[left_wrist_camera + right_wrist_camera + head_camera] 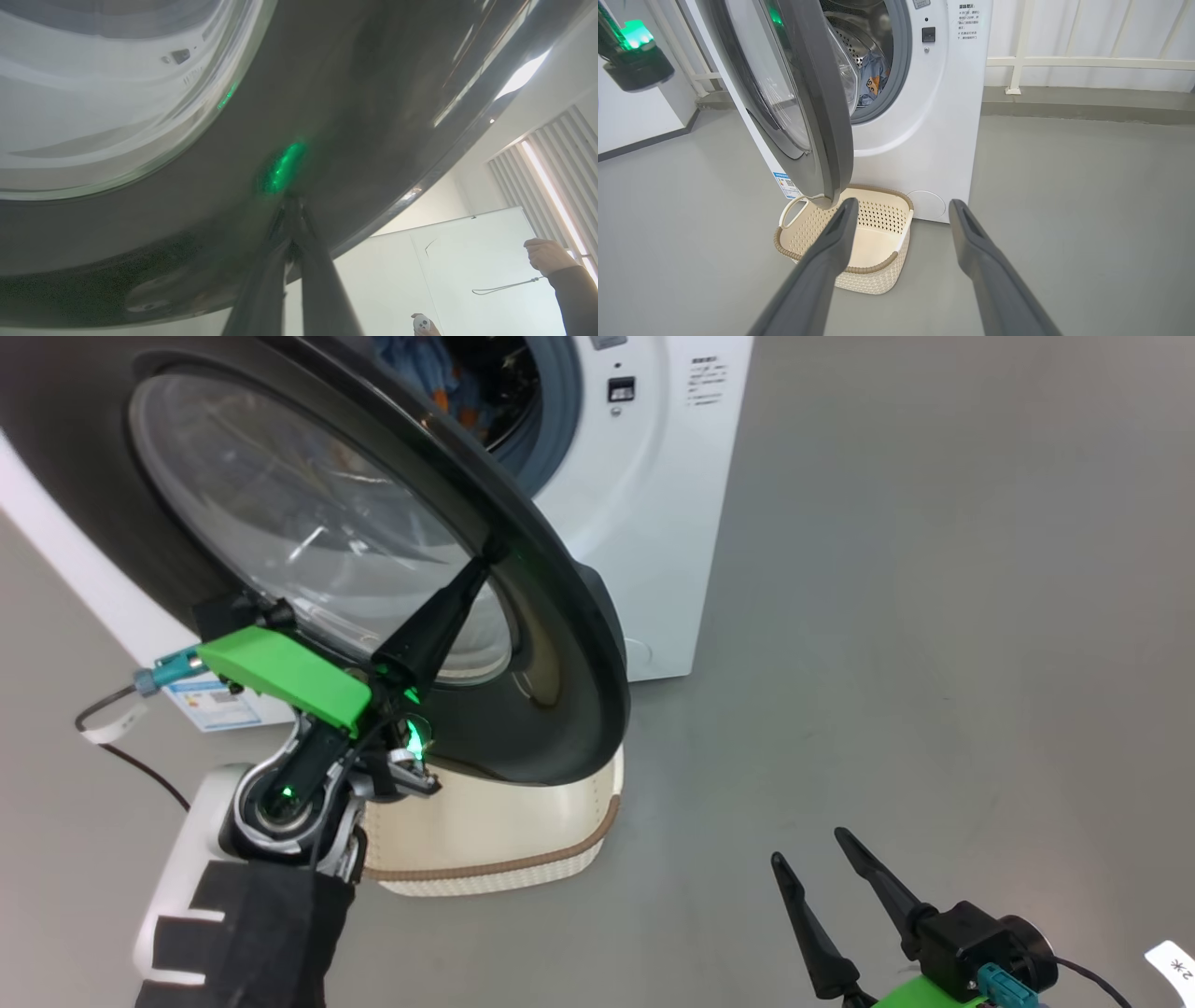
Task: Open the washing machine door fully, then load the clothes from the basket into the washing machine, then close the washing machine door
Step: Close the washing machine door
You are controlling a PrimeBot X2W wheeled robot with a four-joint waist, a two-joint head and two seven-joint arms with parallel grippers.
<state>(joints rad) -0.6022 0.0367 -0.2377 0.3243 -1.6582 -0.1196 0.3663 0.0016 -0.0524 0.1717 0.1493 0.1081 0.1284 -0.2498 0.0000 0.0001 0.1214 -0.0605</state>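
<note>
At the washer's front, my left gripper met the washing machine door.
Its fingers were pressed together, holding nothing, tips on the black rim's outer face. The door stood half-swung, with the washing machine opening far and right of them. The clothes lay in the drum, above the emptied basket. My right gripper hung spread and empty, near right, well apart.

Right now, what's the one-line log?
clothes: in drum | basket: empty | washer door: half open | left gripper: shut, on its rim | right gripper: open
</note>
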